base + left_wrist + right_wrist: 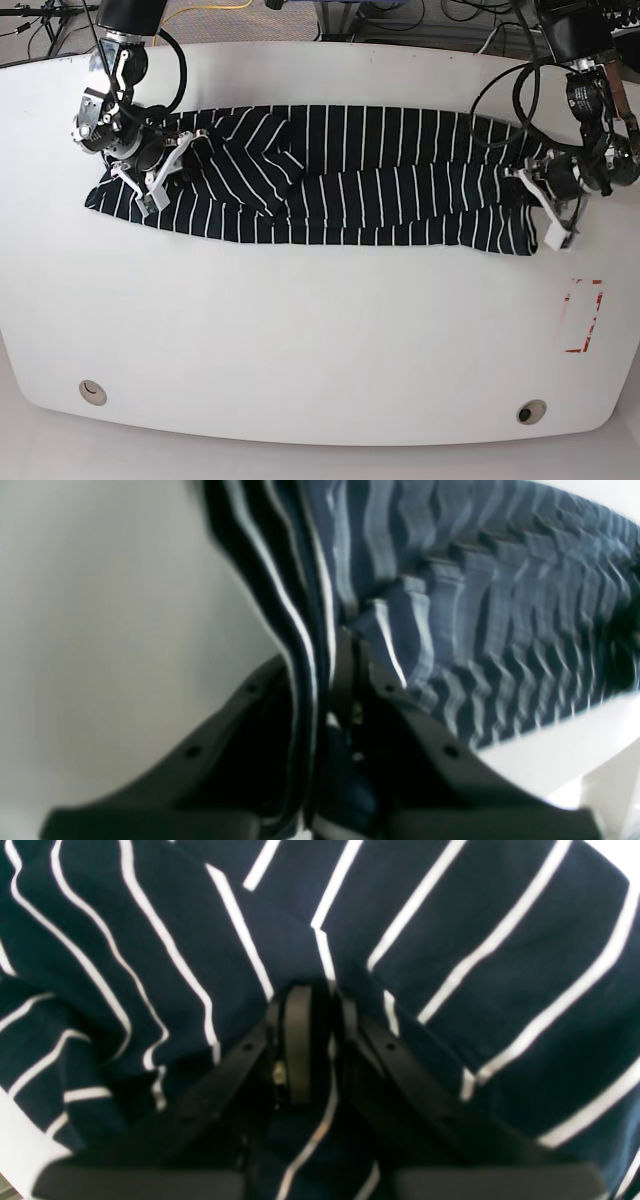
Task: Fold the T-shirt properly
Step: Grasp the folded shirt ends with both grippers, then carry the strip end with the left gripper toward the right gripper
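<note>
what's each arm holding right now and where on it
Both tools are shut on the shirt: the left tool pinches one end, the right tool the opposite end.

the t-shirt (340,190) is black to very dark navy with thin, evenly spaced white stripes. the surface (300,330) is plain white, with a red outlined mark (583,316) near its right edge. the left end effector (345,645) and right end effector (320,1000) have matte black fingers.
</note>
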`<state>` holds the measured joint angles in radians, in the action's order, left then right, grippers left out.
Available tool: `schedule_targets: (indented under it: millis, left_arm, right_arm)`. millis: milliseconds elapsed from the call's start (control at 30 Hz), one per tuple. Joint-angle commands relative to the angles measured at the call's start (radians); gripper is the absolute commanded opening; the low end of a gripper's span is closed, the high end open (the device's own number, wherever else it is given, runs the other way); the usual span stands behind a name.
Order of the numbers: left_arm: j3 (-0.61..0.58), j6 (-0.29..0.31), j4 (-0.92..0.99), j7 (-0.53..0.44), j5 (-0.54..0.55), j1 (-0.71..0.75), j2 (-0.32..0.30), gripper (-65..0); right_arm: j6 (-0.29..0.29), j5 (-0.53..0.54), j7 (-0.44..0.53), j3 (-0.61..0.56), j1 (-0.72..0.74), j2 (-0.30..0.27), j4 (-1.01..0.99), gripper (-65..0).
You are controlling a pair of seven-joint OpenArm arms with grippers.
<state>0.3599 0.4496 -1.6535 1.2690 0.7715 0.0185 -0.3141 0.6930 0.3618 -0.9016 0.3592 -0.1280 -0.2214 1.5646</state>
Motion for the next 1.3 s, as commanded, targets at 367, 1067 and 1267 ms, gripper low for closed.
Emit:
schedule_targets:
  millis: [367, 1067, 1267]
  left_arm:
    - [-0.279, 0.053, -0.155, 0.001, 0.019, -0.048, 0.134, -62.2]
    - [-0.335, 0.048, -0.041, -0.002, -0.12, -0.084, 0.384, -62.1]
    - [-0.339, 0.048, -0.023, -0.001, -0.122, -0.116, 0.416, -61.2]
  right_arm:
    - [0.005, -0.028, -0.04, -0.002, 0.023, -0.003, 0.003, -57.1]
    - [0.005, -0.028, -0.04, -0.002, 0.023, -0.003, 0.004, -57.1]
    - [0.005, -0.028, -0.04, -0.002, 0.021, -0.003, 0.004, -57.1]
